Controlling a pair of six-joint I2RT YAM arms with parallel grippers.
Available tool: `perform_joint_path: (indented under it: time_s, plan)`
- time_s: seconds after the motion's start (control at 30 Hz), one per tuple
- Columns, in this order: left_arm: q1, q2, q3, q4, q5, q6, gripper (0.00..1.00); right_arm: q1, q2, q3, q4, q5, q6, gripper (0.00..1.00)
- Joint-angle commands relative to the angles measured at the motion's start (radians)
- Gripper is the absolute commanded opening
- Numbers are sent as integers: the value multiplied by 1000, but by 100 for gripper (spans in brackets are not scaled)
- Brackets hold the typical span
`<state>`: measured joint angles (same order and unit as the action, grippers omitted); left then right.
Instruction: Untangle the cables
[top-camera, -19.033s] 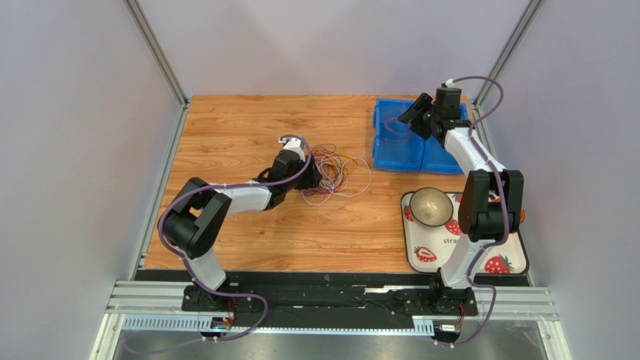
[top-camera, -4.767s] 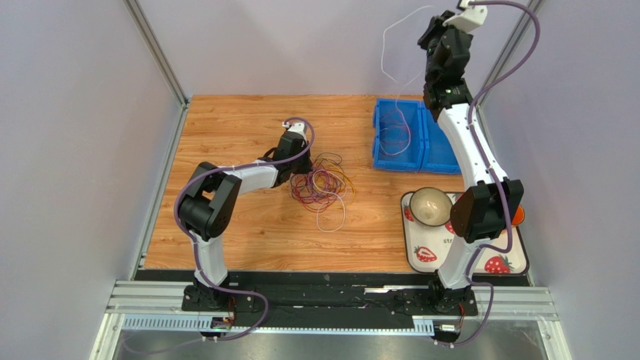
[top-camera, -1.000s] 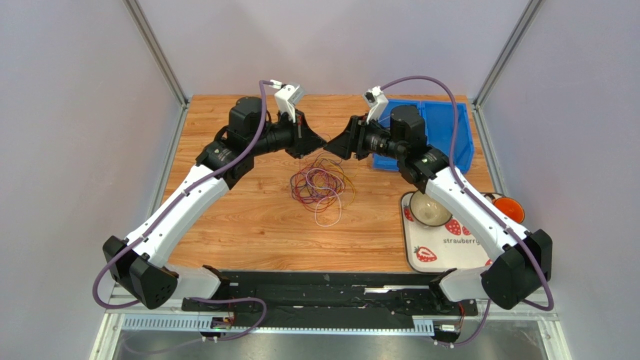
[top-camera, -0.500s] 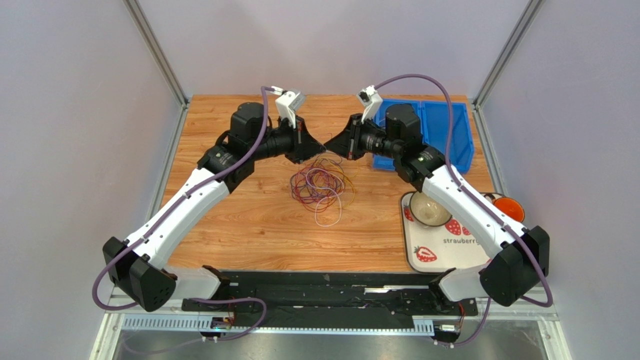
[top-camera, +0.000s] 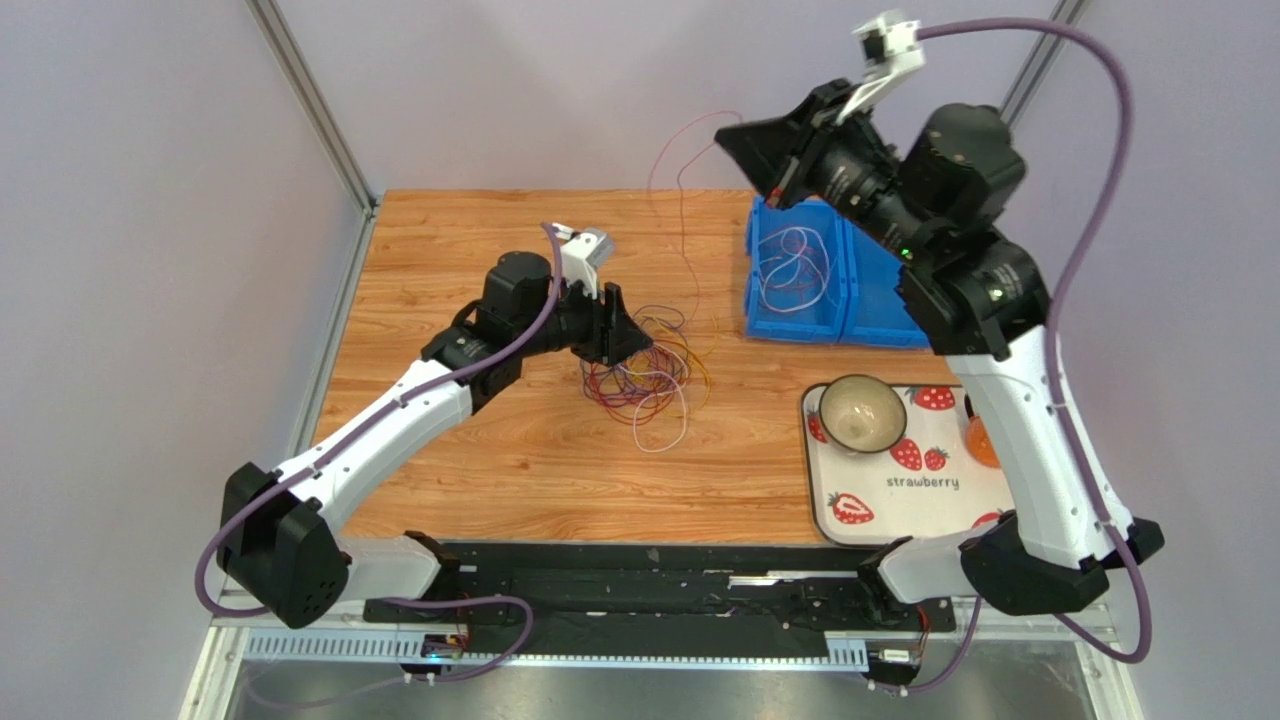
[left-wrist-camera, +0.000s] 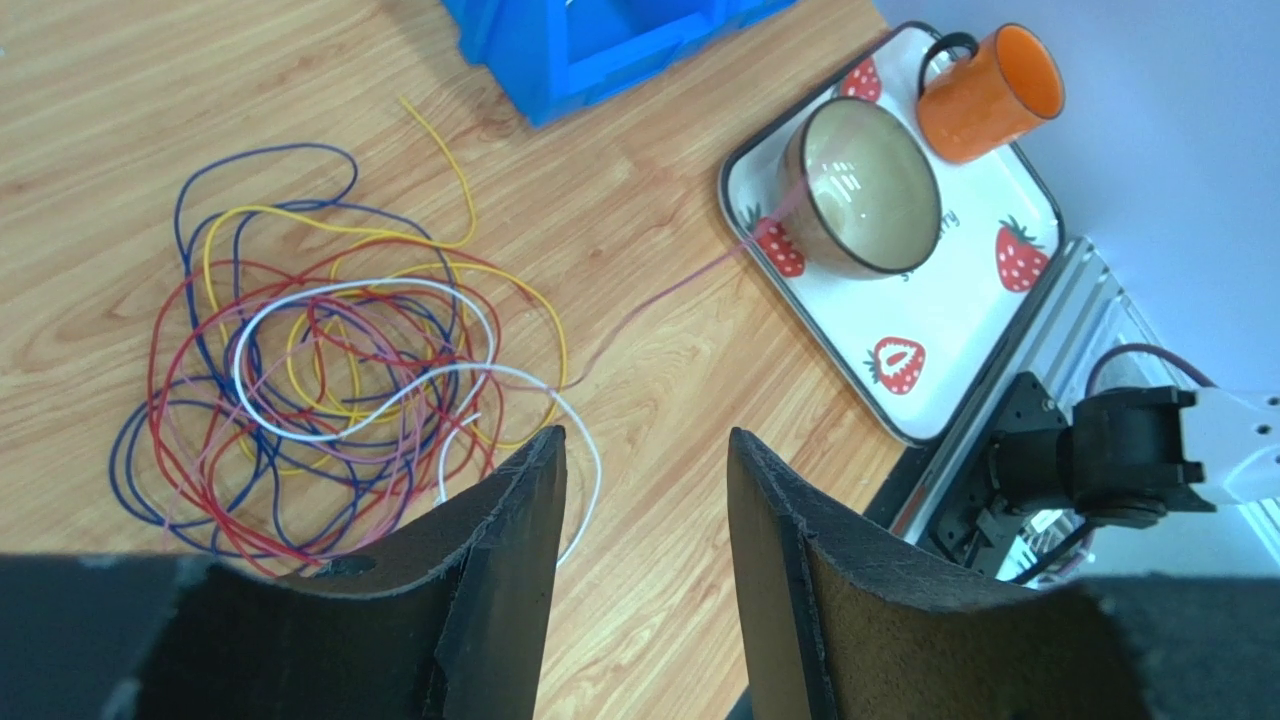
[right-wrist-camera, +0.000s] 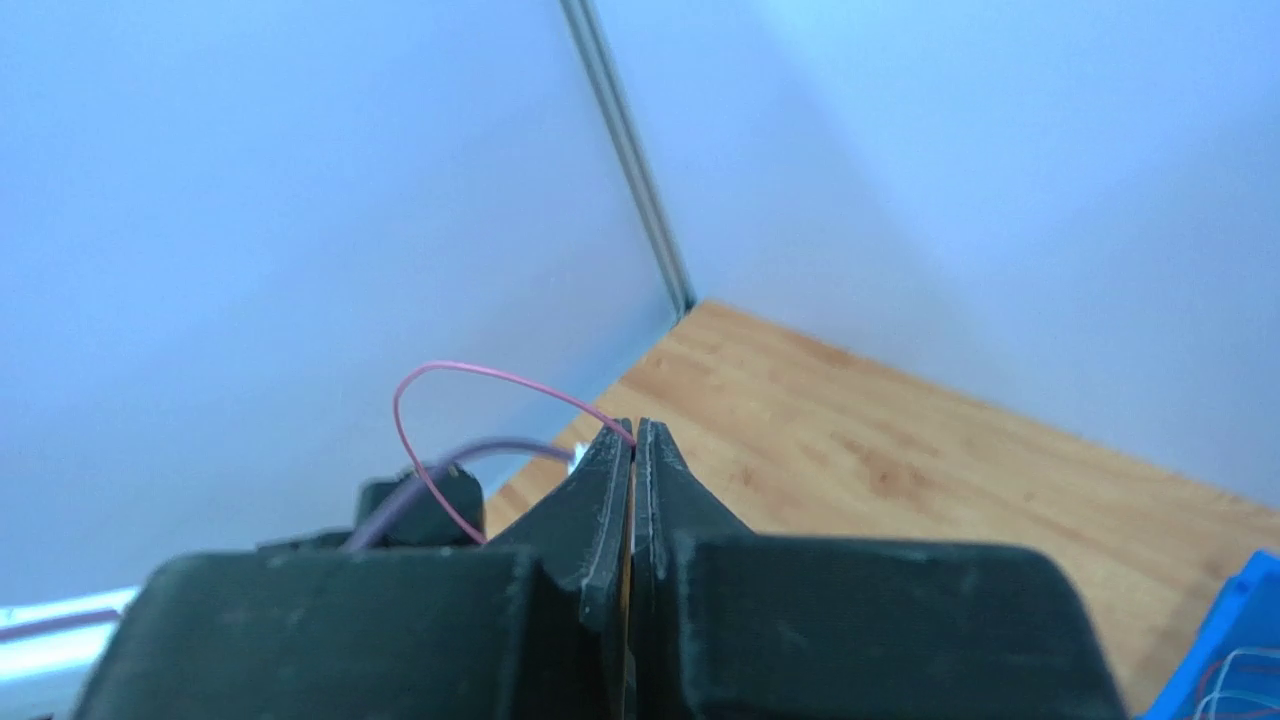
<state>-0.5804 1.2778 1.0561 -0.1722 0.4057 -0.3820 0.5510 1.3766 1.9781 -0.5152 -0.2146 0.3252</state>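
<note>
The near edge of the cables (left-wrist-camera: 316, 390) lies hidden behind the left gripper's (left-wrist-camera: 646, 438) 2 dark fingers (left-wrist-camera: 481, 600), and the picture's edge cuts off the blue bin (left-wrist-camera: 601, 45). From above, the right arm (top-camera: 1037, 420) covers most of the orange mug (top-camera: 974, 444). The pink cable (right-wrist-camera: 451, 375) vanishes between the right gripper's (right-wrist-camera: 633, 443) pressed-together fingertips.

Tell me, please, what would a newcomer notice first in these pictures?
The right hand, raised high above the far side of the table, is shut on one thin pink cable that trails down toward the middle. There, a tangle of coloured cables lies on the wood, with the open left hand at its edge.
</note>
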Motion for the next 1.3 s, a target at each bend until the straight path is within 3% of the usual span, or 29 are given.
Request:
perform_joint_path:
  time_s: [0.0,0.23,0.43,0.83,1.03,1.27]
  plan:
    - [-2,58,-59,155,1,-23,53,-8,47,169,-95,109,-51,0]
    - [-2,264,-129,417,74,-95,50,-10,72,379,-54,213,-106,0]
    - [-55,299,-166,553,71,-103,50,-10,24,296,6,248,-103,0]
    - [-150,293,-136,511,-218,-14,47,-10,-5,217,12,250,-115,0]
    - [-185,270,-120,467,-334,40,52,-10,-20,203,3,259,-121,0]
    - [-249,134,-231,439,-422,130,55,-11,-30,194,0,287,-121,0]
